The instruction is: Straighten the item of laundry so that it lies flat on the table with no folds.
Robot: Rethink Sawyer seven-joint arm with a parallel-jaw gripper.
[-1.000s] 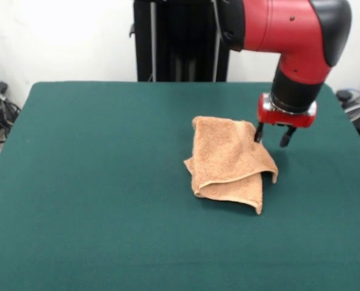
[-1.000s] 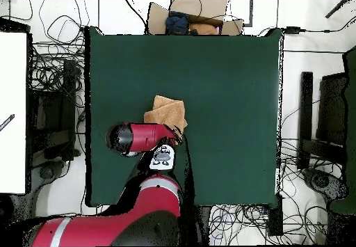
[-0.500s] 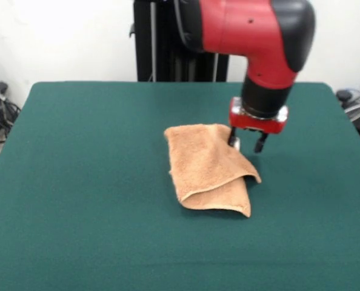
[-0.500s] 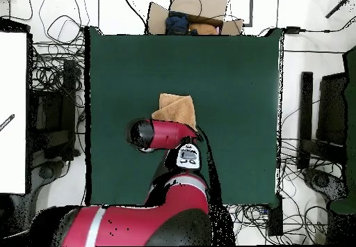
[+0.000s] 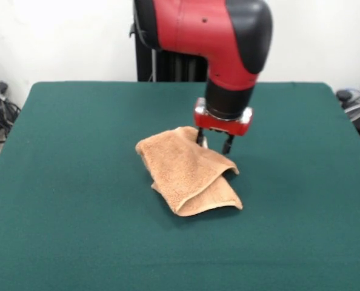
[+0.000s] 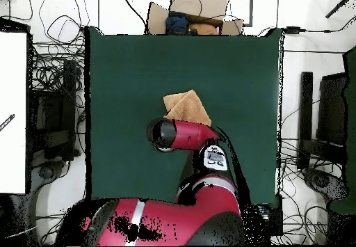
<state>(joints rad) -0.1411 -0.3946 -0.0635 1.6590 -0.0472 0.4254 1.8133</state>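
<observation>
Pincer (image 5: 214, 141) was wide open at the far edge of the towel (image 5: 186, 171), its 2 fingers straddling the raised fold, apparently so the cloth could be dragged and its layers pulled apart. Towel lay near the middle of the green tabletop (image 5: 77, 182), doubled over in at least 2 layers, not yet flat.

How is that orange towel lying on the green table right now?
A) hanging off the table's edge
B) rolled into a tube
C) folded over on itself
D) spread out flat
C: the towel is doubled over, its upper layer ending in a fold edge above a lower layer, well inside the table, with the pincer at its far edge.
</observation>
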